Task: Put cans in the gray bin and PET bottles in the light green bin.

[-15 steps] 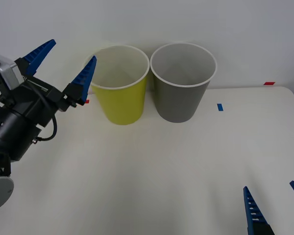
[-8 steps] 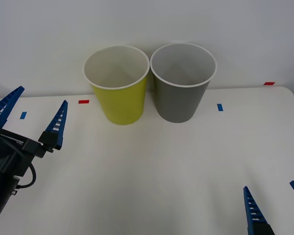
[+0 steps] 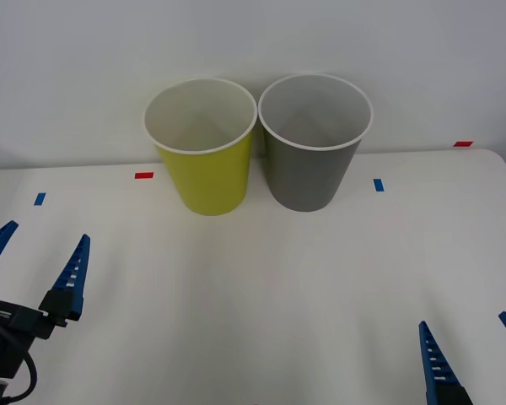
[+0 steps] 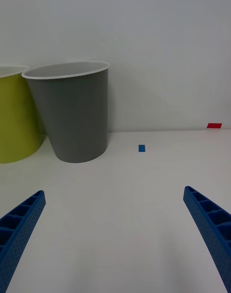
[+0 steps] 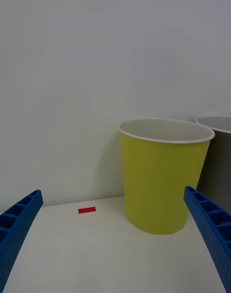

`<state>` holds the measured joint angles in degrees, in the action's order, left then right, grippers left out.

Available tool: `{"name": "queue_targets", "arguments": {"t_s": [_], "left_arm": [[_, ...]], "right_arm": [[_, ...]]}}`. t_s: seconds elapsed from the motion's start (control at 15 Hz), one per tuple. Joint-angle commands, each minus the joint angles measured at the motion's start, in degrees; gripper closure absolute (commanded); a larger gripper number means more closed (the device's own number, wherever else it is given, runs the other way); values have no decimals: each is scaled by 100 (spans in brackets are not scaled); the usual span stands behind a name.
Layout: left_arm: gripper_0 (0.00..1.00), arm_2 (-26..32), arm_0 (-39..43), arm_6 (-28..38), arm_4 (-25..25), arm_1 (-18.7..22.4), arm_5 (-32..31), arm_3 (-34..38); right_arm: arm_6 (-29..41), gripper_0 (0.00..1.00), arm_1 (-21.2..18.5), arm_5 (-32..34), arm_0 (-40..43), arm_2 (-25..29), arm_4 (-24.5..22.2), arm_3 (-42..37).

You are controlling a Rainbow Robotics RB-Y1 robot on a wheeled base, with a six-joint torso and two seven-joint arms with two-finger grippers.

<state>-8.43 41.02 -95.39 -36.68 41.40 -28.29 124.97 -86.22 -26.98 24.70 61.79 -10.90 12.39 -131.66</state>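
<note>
- Front view cuts off both arms at the lower edge: the left claw [image 3: 34, 270] pokes up at the near left corner, the right claw [image 3: 472, 350] at the near right, each with its blue ribbed fingers spread wide and holding nothing.
- Neither bin's floor can be made out from the front; their insides look bare as far down as one can see.
- The light green bin [image 3: 207, 164] and the gray bin [image 3: 312, 160] are tall, round and tapered, smooth-walled with white rims, standing upright side by side at the far edge, rims touching or nearly so.
- From the left wrist view the gray bin [image 5: 219, 168] is cut off behind the green one.
- The worktop [image 3: 278, 287] is matt white, with small red and blue tape marks, against a plain pale wall.
</note>
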Motion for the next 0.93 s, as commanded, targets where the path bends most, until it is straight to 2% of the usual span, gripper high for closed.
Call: {"name": "queue_targets", "arguments": {"t_s": [0.07,0.33,0.93], "left_arm": [[0,0,434,82,-23,-9,-1,-16],[0,26,829,56,91,-158,-106,-297],[0,26,1901,-67,627,-659,-748,-297]], "right_arm": [[0,0,0,0,0,0,0,0],[0,0,0,0,0,0,0,0],[0,0,0,0,0,0,0,0]]}}
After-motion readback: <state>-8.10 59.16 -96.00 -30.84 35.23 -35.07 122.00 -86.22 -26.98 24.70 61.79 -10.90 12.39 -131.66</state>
